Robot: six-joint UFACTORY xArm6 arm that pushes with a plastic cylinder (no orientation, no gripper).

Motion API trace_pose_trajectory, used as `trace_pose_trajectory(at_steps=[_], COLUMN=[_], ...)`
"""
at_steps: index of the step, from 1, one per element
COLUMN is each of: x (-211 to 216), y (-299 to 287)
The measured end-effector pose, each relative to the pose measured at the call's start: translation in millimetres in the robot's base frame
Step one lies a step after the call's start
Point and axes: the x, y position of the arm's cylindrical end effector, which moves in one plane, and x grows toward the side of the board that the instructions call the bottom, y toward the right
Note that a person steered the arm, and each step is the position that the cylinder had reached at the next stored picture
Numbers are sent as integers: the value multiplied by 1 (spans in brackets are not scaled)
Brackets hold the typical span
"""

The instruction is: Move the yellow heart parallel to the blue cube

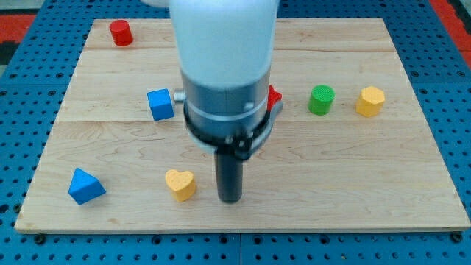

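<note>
Our end effector is only a straight dark rod with no jaws to open and nothing in its hold, and my tip (231, 199) rests on the pale wooden surface (353, 169) near its bottom edge, just to the view's right of the yellow heart-shaped block (180, 184) and apart from it. The blue cube (160, 104) sits higher up, left of the surface's middle, beside our arm's grey collar, and a blue triangular block (85, 186) lies toward the bottom-left corner. We also see a red cylinder (121, 33) near the top-left corner, a red block (274, 96) of unclear shape partly hidden behind our arm, and a green cylinder (321, 99) beside a yellow hexagonal block (370, 101) toward the right edge.
</note>
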Motion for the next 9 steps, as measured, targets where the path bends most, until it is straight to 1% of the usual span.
trace_pose_trajectory(at_steps=[1,2,3,4,5,6,7,8,9], x=[16,-19,-32,-7,-26,-32,-37,-45,-34], y=[-52,-98,-112,-58,-23,-30,-71,-96,-44])
